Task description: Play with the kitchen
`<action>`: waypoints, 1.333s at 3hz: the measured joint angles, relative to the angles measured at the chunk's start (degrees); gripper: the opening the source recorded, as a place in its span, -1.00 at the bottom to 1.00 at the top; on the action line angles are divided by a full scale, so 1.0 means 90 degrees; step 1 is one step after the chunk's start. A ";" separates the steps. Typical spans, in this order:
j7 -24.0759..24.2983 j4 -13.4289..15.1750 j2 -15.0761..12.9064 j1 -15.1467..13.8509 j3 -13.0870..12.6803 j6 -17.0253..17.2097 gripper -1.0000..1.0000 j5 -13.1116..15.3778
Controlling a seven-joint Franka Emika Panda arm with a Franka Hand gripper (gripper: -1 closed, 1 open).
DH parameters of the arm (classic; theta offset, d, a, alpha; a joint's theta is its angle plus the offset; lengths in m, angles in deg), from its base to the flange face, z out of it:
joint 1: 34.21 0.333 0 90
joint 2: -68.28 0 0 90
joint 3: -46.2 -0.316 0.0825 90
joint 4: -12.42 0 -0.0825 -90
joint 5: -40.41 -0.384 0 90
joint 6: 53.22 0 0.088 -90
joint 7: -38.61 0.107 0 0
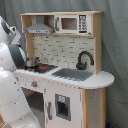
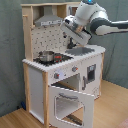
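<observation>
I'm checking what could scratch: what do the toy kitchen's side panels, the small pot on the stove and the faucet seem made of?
The pale side panels look like unpainted light wood or plywood, with a matt tan surface. The small pot seems metal, with a shiny silver gleam. The curved black faucet looks dark-painted; whether it is wood, plastic or metal cannot be told.

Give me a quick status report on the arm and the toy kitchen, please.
Gripper up by the hood, above the counter; holding nothing visible. Kitchen upright, oven door hanging open, small pot on the stovetop. No obstruction seen.
</observation>
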 joint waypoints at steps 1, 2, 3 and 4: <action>-0.0212 -0.0003 -0.0332 -0.0371 -0.0417 0.0252 1.00 -0.0018; -0.0479 -0.0003 -0.0495 -0.0769 -0.0759 0.0429 1.00 -0.0172; -0.0853 -0.0003 -0.0465 -0.1255 -0.1063 0.0475 1.00 -0.0490; -0.1159 -0.0003 -0.0411 -0.1703 -0.1349 0.0488 1.00 -0.0698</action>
